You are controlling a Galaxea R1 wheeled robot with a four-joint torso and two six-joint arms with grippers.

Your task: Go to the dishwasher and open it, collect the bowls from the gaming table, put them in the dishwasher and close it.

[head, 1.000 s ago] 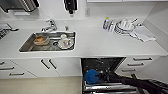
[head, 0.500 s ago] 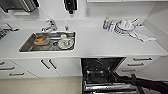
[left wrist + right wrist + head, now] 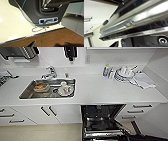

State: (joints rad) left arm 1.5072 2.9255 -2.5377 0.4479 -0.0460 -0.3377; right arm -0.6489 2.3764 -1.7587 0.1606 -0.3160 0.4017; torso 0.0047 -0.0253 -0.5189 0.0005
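The dishwasher (image 3: 101, 119) stands open under the white counter, its door folded down toward me and its dark interior with a metal rack showing. In the right wrist view the dishwasher's (image 3: 139, 18) brushed steel door edge runs close across the picture, right by my right gripper. My dark right arm (image 3: 147, 137) reaches in low beside the door's right side. My left gripper (image 3: 50, 45) hangs over the floor, its two dark fingertips (image 3: 32, 44) wide apart with nothing between them. The bowls and the gaming table are out of view.
A steel sink (image 3: 27, 93) left of the dishwasher holds dishes, one with something orange (image 3: 40, 86). White plates and cups (image 3: 123, 73) are stacked at the back right of the counter (image 3: 100, 89) beside a cloth (image 3: 143, 80). White drawers (image 3: 140, 110) flank the dishwasher.
The dishwasher door is open as far as before, but more of the rack inside shows. My right arm sits lower at the door's right side.
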